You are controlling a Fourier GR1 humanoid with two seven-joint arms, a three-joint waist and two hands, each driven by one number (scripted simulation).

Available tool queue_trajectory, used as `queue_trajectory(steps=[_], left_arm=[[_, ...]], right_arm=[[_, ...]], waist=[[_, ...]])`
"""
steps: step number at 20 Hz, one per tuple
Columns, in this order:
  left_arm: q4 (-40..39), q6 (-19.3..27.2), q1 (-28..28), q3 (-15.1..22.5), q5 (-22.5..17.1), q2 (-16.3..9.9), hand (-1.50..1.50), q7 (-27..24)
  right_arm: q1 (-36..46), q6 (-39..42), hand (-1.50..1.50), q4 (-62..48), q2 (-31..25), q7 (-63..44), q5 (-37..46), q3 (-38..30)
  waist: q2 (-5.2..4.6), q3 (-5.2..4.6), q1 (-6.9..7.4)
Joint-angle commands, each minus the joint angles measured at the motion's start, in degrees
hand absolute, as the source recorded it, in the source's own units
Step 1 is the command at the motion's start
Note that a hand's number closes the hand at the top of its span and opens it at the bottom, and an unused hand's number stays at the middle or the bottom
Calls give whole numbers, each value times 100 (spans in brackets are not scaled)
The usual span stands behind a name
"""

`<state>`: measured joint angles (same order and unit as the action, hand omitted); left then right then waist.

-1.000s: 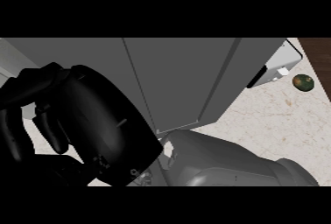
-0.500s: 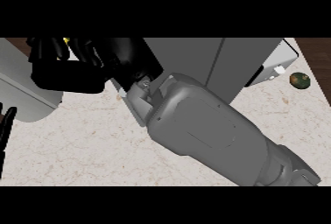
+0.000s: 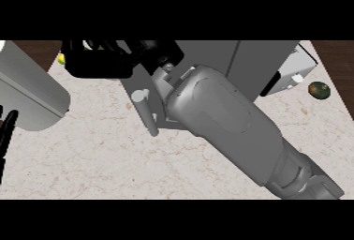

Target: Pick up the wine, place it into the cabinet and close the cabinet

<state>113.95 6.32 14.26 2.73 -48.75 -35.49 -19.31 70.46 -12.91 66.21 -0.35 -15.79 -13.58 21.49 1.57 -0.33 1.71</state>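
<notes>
My right hand (image 3: 104,63) is at the top left, in front of the grey cabinet (image 3: 214,56), its black fingers curled. A small round yellow-green thing on the counter shows past the hand; the wine is out of sight. My grey right forearm (image 3: 228,122) crosses the view from lower right to upper left and covers much of the cabinet front. A pale bar handle (image 3: 146,112) stands just left of the forearm. Straight black fingers of my left hand (image 3: 7,136) rest at the left edge.
A big pale grey rounded form (image 3: 31,93) fills the upper left. At the right stand a white boxy appliance (image 3: 290,75) and a small round green-brown fruit (image 3: 319,89). The speckled counter (image 3: 104,164) spreads across the lower left.
My right hand has moved from low and close at the left up to the cabinet at the top left. The forearm now stretches out, uncovering the counter and handle.
</notes>
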Motion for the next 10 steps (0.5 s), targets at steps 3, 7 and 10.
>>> queue_trajectory(steps=[3, 7, 10], left_arm=[[-190, -8, -211, -106, 7, -44, -150, 149], [-36, 189, -201, 102, 215, 158, -150, 78], [75, 248, -257, 89, 117, 139, -150, 244]], right_arm=[[-35, 193, 150, -996, -528, 495, 261, -356], [-296, 60, 150, -1066, -465, 796, 528, -137], [-157, 228, 150, -1064, -628, 647, 432, -286]], waist=[[-230, 27, -50], [-219, 29, -45], [-211, 30, -48]])
